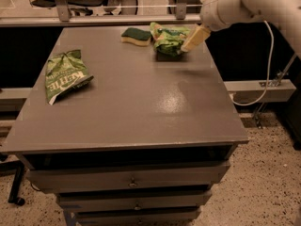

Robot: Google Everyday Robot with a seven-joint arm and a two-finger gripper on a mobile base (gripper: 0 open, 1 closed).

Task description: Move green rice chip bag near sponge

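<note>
The green rice chip bag (166,38) lies on the far part of the grey table (136,107), just right of the sponge (136,35) and nearly touching it. The sponge has a dark green top over a pale yellow body. My gripper (193,20) hangs just right of the bag, at the table's far right edge. It is open and holds nothing. One pale finger (195,37) slants down beside the bag's right end.
A flatter green Kettle bag (64,74) lies near the table's left edge. The table has drawers (129,181) under its front edge. A metal rail (94,18) and chair legs stand behind the table. A white cable (268,79) hangs at the right.
</note>
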